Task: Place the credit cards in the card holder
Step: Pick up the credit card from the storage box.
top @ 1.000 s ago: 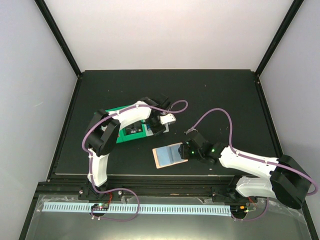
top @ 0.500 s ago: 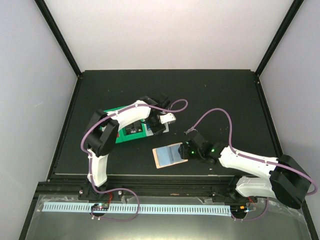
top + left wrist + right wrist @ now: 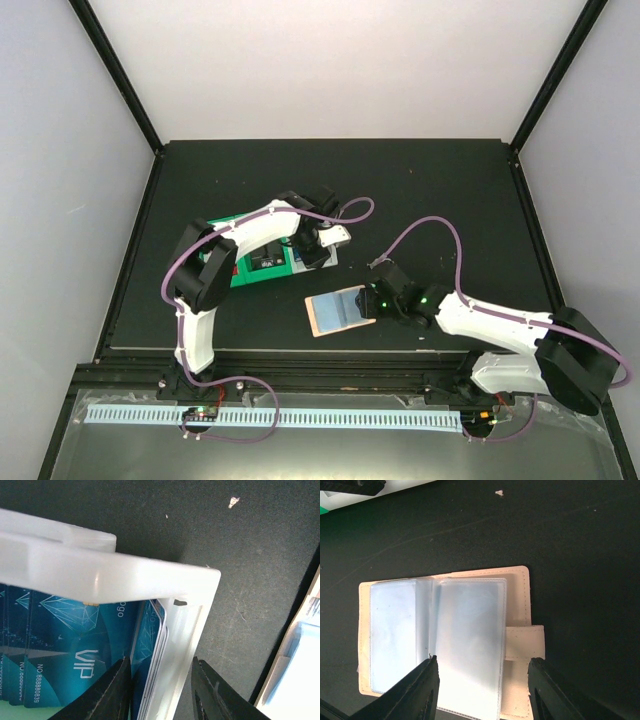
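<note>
Several bright blue credit cards (image 3: 75,635) stand in a white bin (image 3: 125,572). My left gripper (image 3: 159,661) reaches down into the bin's right end. One finger is inside against the rightmost cards (image 3: 150,640), the other is outside the bin wall, and the jaws are apart. The tan card holder (image 3: 335,310) lies open on the black table, its clear sleeves (image 3: 465,630) facing up and its strap (image 3: 525,642) pointing right. My right gripper (image 3: 483,659) hovers open over the holder's near edge. One of its fingers is above the sleeves and the other is past the strap.
The white bin (image 3: 325,250) sits beside a green bin (image 3: 245,265) at the table's left centre, just behind the holder. Black frame rails run along the table's edges. Both arms' purple cables loop over the middle of the table.
The left gripper's jaws have narrowed a little around the cards and bin wall. The right gripper and the card holder stay where they were.
</note>
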`<state>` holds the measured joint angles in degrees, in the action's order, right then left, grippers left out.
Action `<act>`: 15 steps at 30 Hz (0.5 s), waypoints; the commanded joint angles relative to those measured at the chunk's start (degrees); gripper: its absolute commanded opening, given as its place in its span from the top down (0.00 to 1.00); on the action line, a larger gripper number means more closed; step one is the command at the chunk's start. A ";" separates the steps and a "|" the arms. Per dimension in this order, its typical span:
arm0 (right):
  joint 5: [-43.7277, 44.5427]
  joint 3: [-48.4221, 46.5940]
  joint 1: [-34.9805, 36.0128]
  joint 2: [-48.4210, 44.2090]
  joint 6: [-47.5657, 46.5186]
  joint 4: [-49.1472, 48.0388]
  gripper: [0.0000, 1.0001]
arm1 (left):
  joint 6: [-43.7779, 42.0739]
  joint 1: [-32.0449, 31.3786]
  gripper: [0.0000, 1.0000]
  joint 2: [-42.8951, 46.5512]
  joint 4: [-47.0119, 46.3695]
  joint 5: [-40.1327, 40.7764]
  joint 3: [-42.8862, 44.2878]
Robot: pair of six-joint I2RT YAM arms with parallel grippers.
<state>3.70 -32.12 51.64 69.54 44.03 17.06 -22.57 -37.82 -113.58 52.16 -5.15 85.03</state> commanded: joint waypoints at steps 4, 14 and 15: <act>-0.10 0.22 -0.28 0.56 0.04 -1.37 0.49 | -1.05 0.21 0.67 3.22 2.49 -1.73 1.77; -0.12 0.13 -0.31 0.86 0.09 -1.50 0.50 | -1.23 0.58 0.67 4.76 2.77 -2.44 1.23; -0.10 0.13 -0.32 0.85 0.09 -1.49 0.50 | -1.23 0.58 0.67 4.85 2.77 -2.45 1.16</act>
<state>3.49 -32.12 51.64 70.06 44.03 16.71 -22.57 -37.56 -110.98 53.36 -5.96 85.03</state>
